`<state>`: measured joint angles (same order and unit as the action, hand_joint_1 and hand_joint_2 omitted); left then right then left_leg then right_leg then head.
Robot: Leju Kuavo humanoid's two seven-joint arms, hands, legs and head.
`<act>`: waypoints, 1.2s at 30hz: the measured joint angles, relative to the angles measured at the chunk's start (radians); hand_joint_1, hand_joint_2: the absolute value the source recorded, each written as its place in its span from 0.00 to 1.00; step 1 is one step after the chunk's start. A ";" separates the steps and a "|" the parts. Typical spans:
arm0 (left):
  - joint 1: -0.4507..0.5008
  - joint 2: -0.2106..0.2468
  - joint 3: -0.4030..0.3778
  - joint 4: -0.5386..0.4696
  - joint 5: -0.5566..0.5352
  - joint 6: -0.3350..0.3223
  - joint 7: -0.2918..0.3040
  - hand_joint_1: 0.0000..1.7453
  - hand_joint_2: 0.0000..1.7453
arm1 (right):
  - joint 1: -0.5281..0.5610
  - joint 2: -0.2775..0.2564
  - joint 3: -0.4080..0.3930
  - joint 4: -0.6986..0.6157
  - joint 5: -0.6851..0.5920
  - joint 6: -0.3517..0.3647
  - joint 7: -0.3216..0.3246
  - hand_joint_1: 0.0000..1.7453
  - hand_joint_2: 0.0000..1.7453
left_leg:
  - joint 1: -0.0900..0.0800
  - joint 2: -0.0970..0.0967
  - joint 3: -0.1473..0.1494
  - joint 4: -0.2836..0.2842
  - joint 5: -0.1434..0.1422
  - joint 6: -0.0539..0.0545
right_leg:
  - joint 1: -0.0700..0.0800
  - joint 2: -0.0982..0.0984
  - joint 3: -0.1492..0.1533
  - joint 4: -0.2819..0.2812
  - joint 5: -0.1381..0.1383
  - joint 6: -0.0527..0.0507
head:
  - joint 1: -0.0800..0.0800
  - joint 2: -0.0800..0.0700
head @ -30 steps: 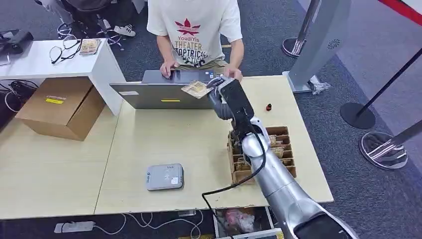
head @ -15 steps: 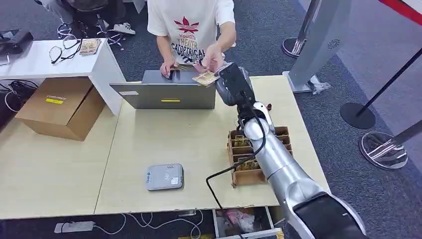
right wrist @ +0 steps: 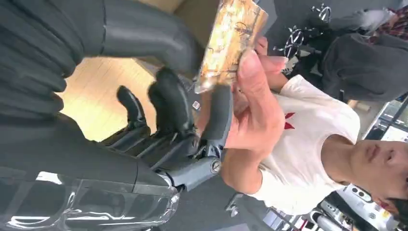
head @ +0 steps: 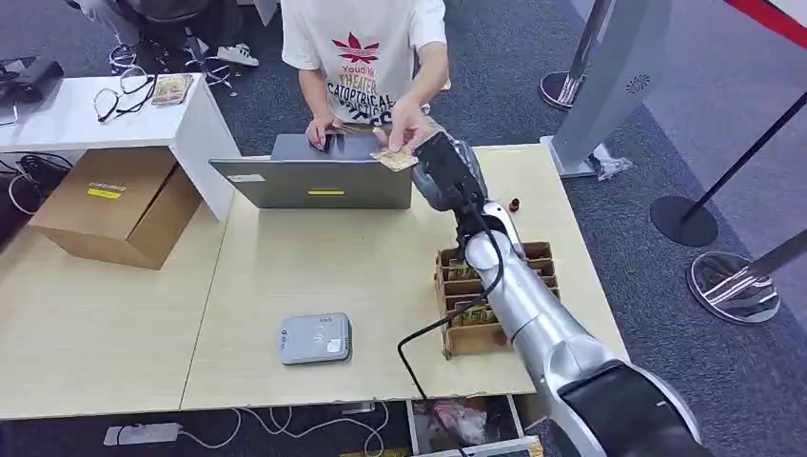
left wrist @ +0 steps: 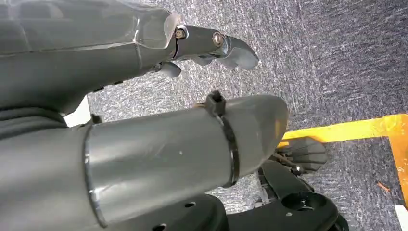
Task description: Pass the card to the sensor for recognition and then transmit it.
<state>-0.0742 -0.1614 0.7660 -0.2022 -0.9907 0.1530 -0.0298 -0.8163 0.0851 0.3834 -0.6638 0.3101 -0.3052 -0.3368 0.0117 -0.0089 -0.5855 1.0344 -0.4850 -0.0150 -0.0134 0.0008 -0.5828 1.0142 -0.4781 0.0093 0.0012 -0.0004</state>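
Handover step: my right hand [head: 430, 160] pinches the card [right wrist: 232, 43] in its fingers [right wrist: 173, 103] above the far bench [head: 314, 257] edge while the person's hand [right wrist: 257, 113] grips it; next, I judge, I release it; my left hand [left wrist: 211, 45] hangs slack, holding nothing.

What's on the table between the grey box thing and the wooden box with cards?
Nothing: in the head view, only bare light wooden tabletop lies between the flat grey sensor box and the brown wooden card tray.
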 joint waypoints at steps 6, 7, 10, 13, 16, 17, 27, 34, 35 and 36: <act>0.000 0.000 0.000 0.000 0.000 0.002 0.000 0.00 0.00 | 0.000 0.000 0.000 0.017 0.001 -0.006 -0.018 0.00 1.00 | 0.000 0.000 0.000 0.000 0.000 0.000 | 0.000 0.000 0.000 0.000 0.000 0.000 | 0.000 0.000; 0.000 0.000 0.000 0.000 0.000 0.002 0.000 0.00 0.00 | 0.000 0.000 0.000 0.017 0.002 -0.007 -0.021 0.00 1.00 | 0.000 0.000 0.000 0.000 0.000 0.000 | 0.000 0.000 0.000 0.000 0.000 0.000 | 0.000 0.000; 0.000 0.000 0.000 0.000 0.001 0.003 -0.003 0.00 0.00 | 0.003 0.000 0.000 0.013 0.011 -0.019 -0.033 0.00 1.00 | 0.000 0.000 0.000 0.000 0.000 0.000 | 0.000 0.000 0.000 0.000 0.000 0.000 | 0.000 0.000; 0.001 -0.002 0.000 0.000 0.003 0.006 -0.006 0.00 0.00 | 0.015 -0.002 0.000 -0.014 0.026 -0.028 -0.034 0.00 1.00 | 0.000 0.000 0.000 0.000 0.000 0.000 | 0.000 0.000 0.000 0.000 0.000 0.000 | 0.000 0.000; 0.002 -0.003 0.000 0.000 0.010 0.008 -0.011 0.00 0.00 | 0.039 -0.011 0.000 -0.067 0.040 -0.040 -0.032 0.00 1.00 | 0.000 0.000 0.000 0.000 0.000 0.000 | 0.000 0.000 0.000 0.000 0.000 0.000 | 0.000 0.000; 0.003 -0.003 0.000 0.000 0.012 0.008 -0.012 0.00 0.00 | 0.046 -0.015 0.000 -0.082 0.047 -0.043 -0.029 0.00 1.00 | 0.000 0.000 0.000 0.000 0.000 0.000 | 0.000 0.000 0.000 0.000 0.000 0.000 | 0.000 0.000; 0.008 -0.003 0.000 0.000 0.016 0.010 -0.032 0.00 0.00 | 0.190 -0.127 -0.004 -0.376 0.145 -0.082 0.025 0.14 1.00 | 0.000 -0.001 0.000 0.000 0.000 0.000 | 0.000 -0.001 0.000 -0.001 0.000 0.000 | 0.000 0.000; 0.010 -0.003 0.000 0.000 0.016 0.011 -0.035 0.00 0.00 | 0.312 -0.232 -0.049 -0.547 0.206 -0.105 0.033 0.39 1.00 | 0.000 -0.001 0.000 0.000 -0.001 0.000 | 0.000 -0.002 0.000 -0.001 0.000 0.000 | 0.000 0.000; 0.011 -0.003 0.000 0.000 0.015 0.010 -0.035 0.00 0.00 | 0.331 -0.247 -0.055 -0.570 0.215 -0.108 0.034 0.43 1.00 | 0.000 -0.001 0.000 0.000 -0.001 0.000 | 0.000 -0.002 0.000 -0.001 0.000 0.000 | 0.000 0.000; 0.011 -0.003 0.000 0.000 0.015 0.010 -0.035 0.00 0.00 | 0.347 -0.258 -0.061 -0.588 0.220 -0.109 0.037 0.38 1.00 | 0.000 -0.001 0.000 0.000 -0.001 0.000 | 0.000 -0.002 0.000 -0.001 0.000 0.000 | 0.000 0.000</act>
<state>-0.0628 -0.1644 0.7660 -0.2022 -0.9754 0.1633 -0.0652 -0.4689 -0.1729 0.3223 -1.2521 0.5299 -0.4147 -0.3002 0.0114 -0.0103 -0.5859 1.0348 -0.4856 -0.0145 -0.0137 -0.0008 -0.5829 1.0133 -0.4783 0.0096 0.0011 -0.0004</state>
